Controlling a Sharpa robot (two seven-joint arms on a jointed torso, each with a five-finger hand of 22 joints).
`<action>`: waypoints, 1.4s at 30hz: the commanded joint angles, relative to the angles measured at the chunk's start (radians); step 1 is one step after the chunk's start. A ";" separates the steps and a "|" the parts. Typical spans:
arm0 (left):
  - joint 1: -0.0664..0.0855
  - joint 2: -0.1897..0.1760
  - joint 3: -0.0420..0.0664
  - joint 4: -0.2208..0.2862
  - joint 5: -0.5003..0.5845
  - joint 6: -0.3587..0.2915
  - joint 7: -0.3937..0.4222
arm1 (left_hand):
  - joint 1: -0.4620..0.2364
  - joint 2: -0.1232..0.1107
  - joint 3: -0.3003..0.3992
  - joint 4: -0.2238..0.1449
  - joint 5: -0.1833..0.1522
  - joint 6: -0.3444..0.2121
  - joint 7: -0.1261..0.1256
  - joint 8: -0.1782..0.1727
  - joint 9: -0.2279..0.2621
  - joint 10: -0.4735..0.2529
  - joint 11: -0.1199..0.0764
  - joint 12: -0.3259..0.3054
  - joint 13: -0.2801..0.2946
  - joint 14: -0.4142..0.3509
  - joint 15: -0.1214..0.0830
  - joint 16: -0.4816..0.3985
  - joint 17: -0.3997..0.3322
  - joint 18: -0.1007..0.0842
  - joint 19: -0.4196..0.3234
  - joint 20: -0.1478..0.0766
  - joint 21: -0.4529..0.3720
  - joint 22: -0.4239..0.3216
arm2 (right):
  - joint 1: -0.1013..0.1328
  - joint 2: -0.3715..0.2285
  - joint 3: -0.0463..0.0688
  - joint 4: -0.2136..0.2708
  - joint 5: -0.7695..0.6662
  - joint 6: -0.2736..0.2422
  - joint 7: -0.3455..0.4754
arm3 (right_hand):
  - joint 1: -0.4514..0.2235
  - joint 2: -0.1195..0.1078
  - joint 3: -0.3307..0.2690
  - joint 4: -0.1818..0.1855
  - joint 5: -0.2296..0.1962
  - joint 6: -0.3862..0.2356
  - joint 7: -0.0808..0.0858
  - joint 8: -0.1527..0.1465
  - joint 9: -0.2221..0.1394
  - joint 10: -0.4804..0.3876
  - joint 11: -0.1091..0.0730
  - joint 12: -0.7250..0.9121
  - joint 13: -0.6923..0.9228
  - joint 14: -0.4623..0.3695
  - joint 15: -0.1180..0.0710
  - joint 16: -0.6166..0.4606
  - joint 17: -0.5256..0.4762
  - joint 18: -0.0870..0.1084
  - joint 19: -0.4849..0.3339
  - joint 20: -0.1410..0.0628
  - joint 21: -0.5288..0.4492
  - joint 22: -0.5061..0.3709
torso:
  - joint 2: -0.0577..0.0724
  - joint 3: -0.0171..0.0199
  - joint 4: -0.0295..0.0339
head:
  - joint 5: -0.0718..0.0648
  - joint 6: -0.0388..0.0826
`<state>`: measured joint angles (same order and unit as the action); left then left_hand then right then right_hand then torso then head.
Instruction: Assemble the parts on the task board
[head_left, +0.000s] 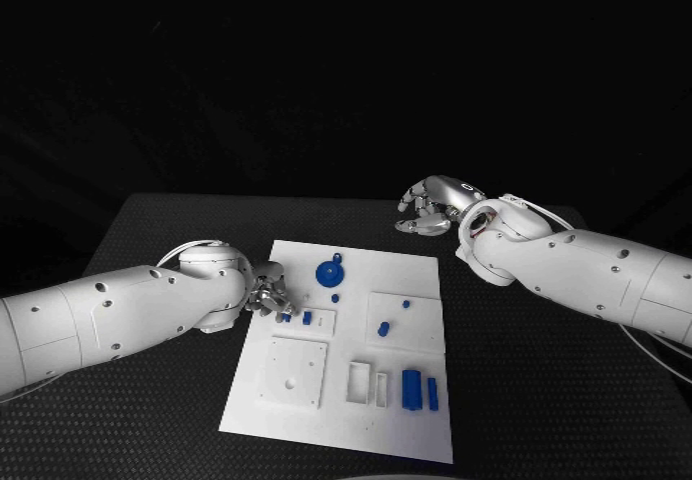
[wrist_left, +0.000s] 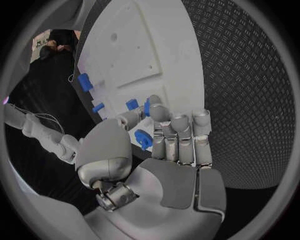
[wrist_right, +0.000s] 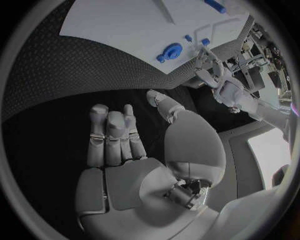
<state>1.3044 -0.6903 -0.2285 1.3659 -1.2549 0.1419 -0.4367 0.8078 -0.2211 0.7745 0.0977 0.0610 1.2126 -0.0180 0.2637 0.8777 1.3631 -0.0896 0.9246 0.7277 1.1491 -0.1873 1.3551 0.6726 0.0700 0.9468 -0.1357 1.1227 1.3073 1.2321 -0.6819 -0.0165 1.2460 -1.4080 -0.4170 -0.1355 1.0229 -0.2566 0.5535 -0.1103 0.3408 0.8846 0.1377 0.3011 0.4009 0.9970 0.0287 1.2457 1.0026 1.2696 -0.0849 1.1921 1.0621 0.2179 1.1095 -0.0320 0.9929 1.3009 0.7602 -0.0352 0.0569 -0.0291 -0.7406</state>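
Observation:
The white task board (head_left: 346, 420) lies mid-table. A round blue part (head_left: 330, 271) sits near its far end, with small blue parts (head_left: 384, 328) and two long ones (head_left: 413, 388) toward the front. My left hand (head_left: 268, 295) hangs over the board's left edge, its fingertips (wrist_left: 154, 106) at two small blue pegs (head_left: 307, 317). A blue piece (wrist_left: 144, 138) fills the gap between its thumb and fingers; whether it is pinched is unclear. My right hand (head_left: 428, 207) hovers past the board's far edge with fingers partly curled, holding nothing. The round part (wrist_right: 170, 51) and left hand (wrist_right: 212, 75) lie ahead of it.
A raised square plate (head_left: 296, 370) with holes sits at the board's front left, with narrow slots (head_left: 358, 382) beside it. The black ribbed table (head_left: 562, 400) surrounds the board, with open room on the right and front.

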 joint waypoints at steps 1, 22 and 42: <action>-0.012 -0.003 -0.009 -0.006 -0.001 -0.001 -0.030 | -0.005 0.014 -0.001 0.006 -0.003 -0.040 0.034 -0.006 -0.001 0.001 -0.005 0.005 -0.001 0.003 -0.007 0.006 0.001 0.004 0.002 -0.133 0.002 0.013 | -0.001 0.000 0.000 0.001 -0.007 0.009 0.002 | -0.009 -0.001 -0.004 0.003 0.004 0.000 0.006 -0.005 -0.001 -0.004 0.002 0.003 -0.001 0.002 0.006 -0.003 -0.001 0.044 0.003 0.000 -0.005 0.001 | 0.000 -0.0005 0.0006 | 0.000 -0.001; -0.012 -0.009 -0.009 0.000 0.031 0.016 -0.030 | 0.006 0.067 -0.014 -0.077 0.044 -0.031 0.030 0.007 -0.003 0.002 -0.008 0.004 -0.004 0.002 -0.010 0.006 0.002 0.004 -0.006 -0.132 0.005 0.016 | -0.002 -0.002 0.000 0.001 -0.007 0.010 0.001 | -0.009 -0.001 -0.004 0.003 0.004 0.000 0.006 -0.004 -0.001 -0.003 0.002 0.003 -0.001 0.002 0.006 -0.003 -0.001 0.044 0.003 -0.001 -0.005 0.001 | 0.000 -0.0006 0.0013 | 0.000 -0.002; -0.012 -0.013 -0.009 0.001 0.035 0.003 -0.032 | -0.050 0.013 0.008 -0.027 0.010 -0.024 0.027 0.015 -0.009 0.009 -0.011 0.002 -0.008 0.009 -0.013 0.006 0.001 0.006 0.005 -0.134 0.003 0.011 | -0.002 -0.002 0.000 0.002 -0.010 0.009 0.001 | -0.003 -0.001 -0.004 -0.002 0.002 0.000 0.006 -0.004 -0.001 -0.003 0.002 0.004 -0.002 0.003 0.006 -0.003 -0.001 0.044 0.004 -0.001 -0.005 0.002 | 0.000 -0.0006 0.0008 | 0.002 -0.001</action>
<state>1.3032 -0.7018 -0.2290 1.3711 -1.2191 0.1281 -0.4406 0.7598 -0.2031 0.7831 0.0654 0.0763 1.2109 -0.0195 0.2793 0.8695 1.3702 -0.0967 0.9246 0.7207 1.1554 -0.1963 1.3591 0.6734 0.0699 0.9468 -0.1357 1.1227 1.3076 1.2308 -0.6840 -0.0165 1.2466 -1.4090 -0.4162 -0.1361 1.0229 -0.2566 0.5535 -0.1103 0.3408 0.8822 0.1363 0.3011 0.4008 0.9970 0.0287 1.2457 1.0028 1.2696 -0.0849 1.1922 1.0621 0.2179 1.1092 -0.0316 0.9921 1.3015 0.7602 -0.0356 0.0576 -0.0278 -0.7421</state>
